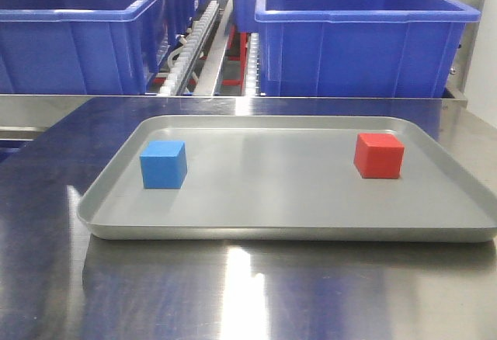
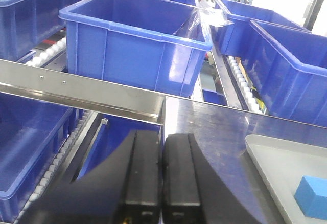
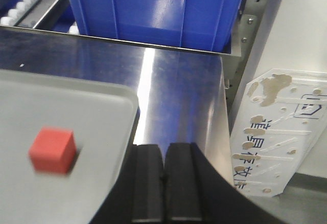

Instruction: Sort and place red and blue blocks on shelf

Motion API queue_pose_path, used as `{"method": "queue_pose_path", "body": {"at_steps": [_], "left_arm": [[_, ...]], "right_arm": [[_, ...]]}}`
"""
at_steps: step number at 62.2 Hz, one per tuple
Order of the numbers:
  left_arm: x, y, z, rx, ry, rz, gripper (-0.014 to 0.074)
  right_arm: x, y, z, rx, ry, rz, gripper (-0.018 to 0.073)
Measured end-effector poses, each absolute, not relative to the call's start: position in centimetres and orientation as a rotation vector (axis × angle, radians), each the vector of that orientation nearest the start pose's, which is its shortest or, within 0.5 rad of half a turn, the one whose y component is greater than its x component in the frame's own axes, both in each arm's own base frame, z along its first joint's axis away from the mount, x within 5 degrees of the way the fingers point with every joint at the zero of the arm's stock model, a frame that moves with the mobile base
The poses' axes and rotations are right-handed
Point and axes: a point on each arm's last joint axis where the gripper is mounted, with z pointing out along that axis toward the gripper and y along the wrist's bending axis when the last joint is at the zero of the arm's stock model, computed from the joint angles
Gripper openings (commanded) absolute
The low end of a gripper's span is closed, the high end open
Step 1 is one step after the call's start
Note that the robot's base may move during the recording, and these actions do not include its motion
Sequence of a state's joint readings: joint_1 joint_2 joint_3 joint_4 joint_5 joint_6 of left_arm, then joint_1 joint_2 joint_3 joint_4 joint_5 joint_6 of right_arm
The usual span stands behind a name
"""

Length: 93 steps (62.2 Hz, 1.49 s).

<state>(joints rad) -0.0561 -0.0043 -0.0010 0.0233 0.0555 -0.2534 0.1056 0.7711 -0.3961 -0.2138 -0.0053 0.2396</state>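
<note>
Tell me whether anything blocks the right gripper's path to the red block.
Nothing visible does. In the right wrist view the red block sits alone on the grey tray, left of the right gripper, whose jaws are shut. Only the tray's low rim lies between them.

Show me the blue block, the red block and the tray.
blue block (image 1: 163, 171), front-facing view, on its front face.
red block (image 1: 378, 161), front-facing view, on its front face.
tray (image 1: 272, 181), front-facing view, on its bare floor.

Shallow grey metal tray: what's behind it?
A left blue plastic tub and a right blue plastic tub sit on a steel rack with white roller tracks. Their front walls hide the tub floors, so contents cannot be told.
</note>
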Motion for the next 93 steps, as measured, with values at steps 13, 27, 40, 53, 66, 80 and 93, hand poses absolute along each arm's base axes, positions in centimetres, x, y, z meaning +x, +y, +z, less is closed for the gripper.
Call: {"method": "queue_pose_path", "body": {"at_steps": [13,27,40,53,66,80,93], "left_arm": [[5.6,-0.3,20.9,-0.135,1.532,-0.227,0.0135],[5.6,-0.3,20.9,-0.135,1.532,-0.227,0.0135],[5.6,-0.3,20.9,-0.135,1.532,-0.227,0.0135],[5.6,-0.3,20.9,-0.135,1.532,-0.227,0.0135],[5.6,-0.3,20.9,-0.135,1.532,-0.227,0.0135],[5.6,-0.3,20.9,-0.135,1.532,-0.227,0.0135],[5.6,-0.3,20.9,-0.135,1.532,-0.227,0.0135]], "right_arm": [[22.4,2.1,29.5,0.076,2.094,0.129,0.0069],[24.8,2.2,28.4,0.114,2.279,0.104,0.0069],[25.4,2.3,26.9,0.127,2.378,0.087,0.03],[25.0,2.7,26.7,0.109,2.431,0.082,0.0624],[24.4,5.1,26.6,-0.006,2.463,0.119,0.0624],[24.9,7.2,27.3,-0.088,2.423,0.177,0.0624],[27.2,8.2,27.5,-0.05,2.475,0.207,0.0624]]}}
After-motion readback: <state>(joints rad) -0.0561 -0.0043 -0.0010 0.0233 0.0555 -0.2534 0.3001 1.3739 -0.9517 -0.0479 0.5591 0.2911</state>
